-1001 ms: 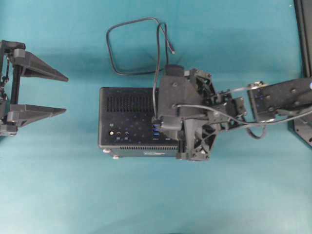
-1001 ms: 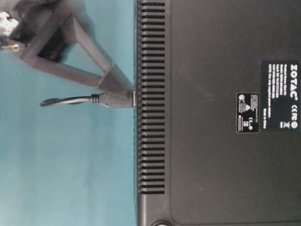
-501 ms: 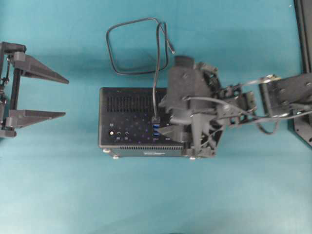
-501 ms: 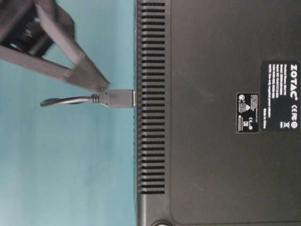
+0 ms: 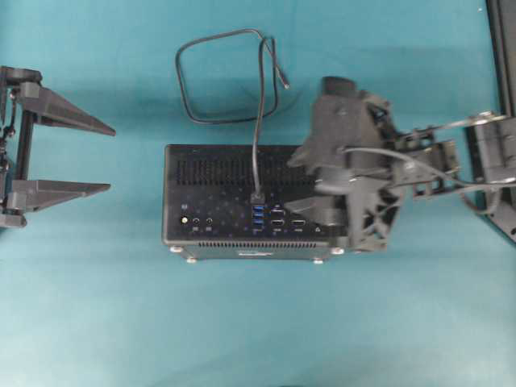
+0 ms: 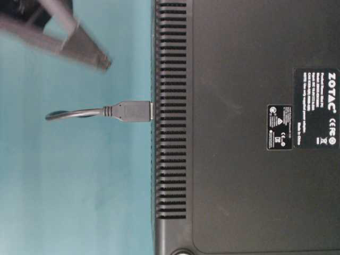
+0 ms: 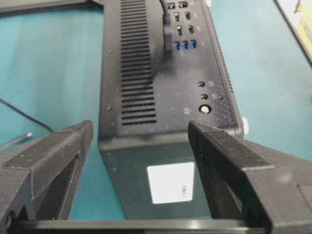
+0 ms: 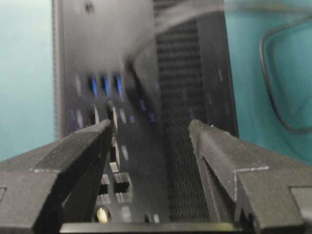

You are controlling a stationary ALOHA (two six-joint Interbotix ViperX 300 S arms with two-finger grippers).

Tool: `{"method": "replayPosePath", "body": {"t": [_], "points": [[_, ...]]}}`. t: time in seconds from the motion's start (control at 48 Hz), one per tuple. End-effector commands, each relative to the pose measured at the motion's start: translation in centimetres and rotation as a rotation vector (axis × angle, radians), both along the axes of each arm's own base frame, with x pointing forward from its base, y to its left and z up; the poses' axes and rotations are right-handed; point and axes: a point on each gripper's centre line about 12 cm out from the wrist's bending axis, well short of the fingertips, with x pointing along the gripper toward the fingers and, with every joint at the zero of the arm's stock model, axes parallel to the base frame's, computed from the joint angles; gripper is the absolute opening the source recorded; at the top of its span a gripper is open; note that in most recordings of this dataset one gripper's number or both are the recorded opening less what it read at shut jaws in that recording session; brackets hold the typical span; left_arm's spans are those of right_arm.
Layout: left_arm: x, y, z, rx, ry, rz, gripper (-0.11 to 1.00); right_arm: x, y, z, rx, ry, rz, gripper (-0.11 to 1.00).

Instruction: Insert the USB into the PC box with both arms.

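My right gripper is spread and empty beside the seated USB; snagging its cable could unplug it.

A flat black PC box with vent slots is lying on the teal surface. The thin black USB cable's plug is sitting in its port, cable looping behind.

The left gripper is hovering with its jaws spread wide before the near end of the PC box, gripping nothing, while the USB is sitting plugged beside the blue ports.
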Motion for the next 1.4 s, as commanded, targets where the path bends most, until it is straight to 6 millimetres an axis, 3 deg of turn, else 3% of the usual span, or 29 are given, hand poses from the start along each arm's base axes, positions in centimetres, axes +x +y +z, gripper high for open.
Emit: {"method": "replayPosePath", "body": {"t": [0.0, 0.855, 1.376], "points": [[0.1, 0.0, 0.7, -0.003, -0.026, -0.001, 0.83, -1.0, -0.1, 1.4, 0.007, -0.05, 0.005, 0.71], [-0.4, 0.0, -0.1, -0.005, -0.017, 0.0, 0.82, -7.5, -1.7, 2.2, 0.04, -0.272, 0.02, 0.71], [-0.8, 0.0, 0.0, -0.009, -0.024, 0.0, 0.75, -9.6, -2.0, 2.1, 0.046, -0.299, 0.017, 0.71]]}}
